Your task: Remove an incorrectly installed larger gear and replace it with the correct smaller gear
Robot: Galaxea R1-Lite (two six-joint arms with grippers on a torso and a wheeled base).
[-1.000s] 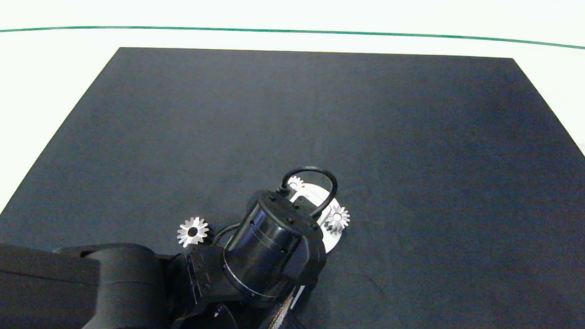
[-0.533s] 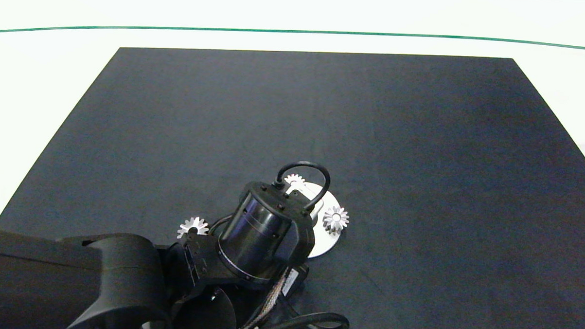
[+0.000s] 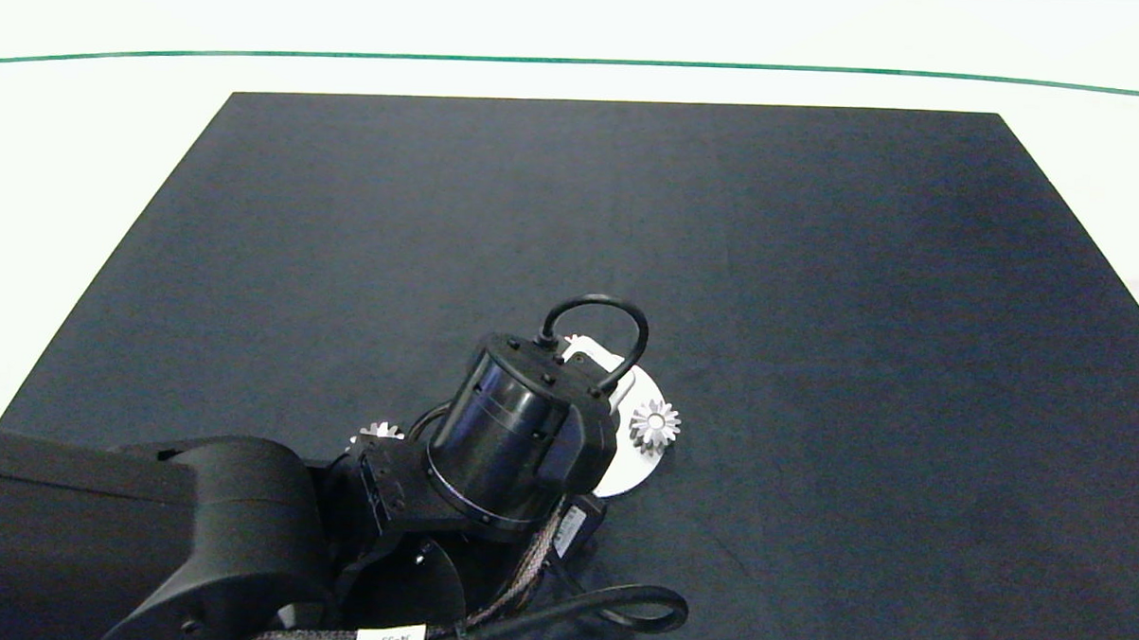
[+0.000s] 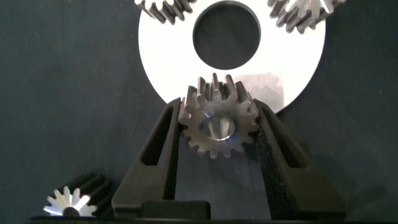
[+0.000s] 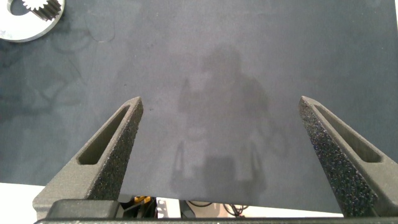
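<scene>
My left gripper (image 4: pixel 219 107) is shut on the smaller gear (image 4: pixel 219 124), a silver gear with short blunt teeth, held at the rim of the round white plate (image 4: pixel 298 68). Whether it touches the plate I cannot tell. Two gears of like size (image 4: pixel 165 7) (image 4: pixel 305 12) sit at the plate's far side. The larger gear (image 4: pixel 74 200), star-like with pointed teeth, lies on the mat beside the gripper. In the head view the left arm (image 3: pixel 508 441) covers most of the plate (image 3: pixel 635 464) and nearly all of the larger gear (image 3: pixel 376 433). My right gripper (image 5: pixel 221 106) hangs open over bare mat.
A black mat (image 3: pixel 817 272) covers the white table, with a green line (image 3: pixel 578 62) across its far side. One plate gear (image 3: pixel 656 424) shows right of the left arm. A cable loop (image 3: pixel 616 611) lies near the front edge. The plate's edge (image 5: pixel 28 22) shows in the right wrist view.
The left arm has shifted left and slightly away over the plate. It now hides most of the larger gear on the mat. The plate gear on the right has stayed put.
</scene>
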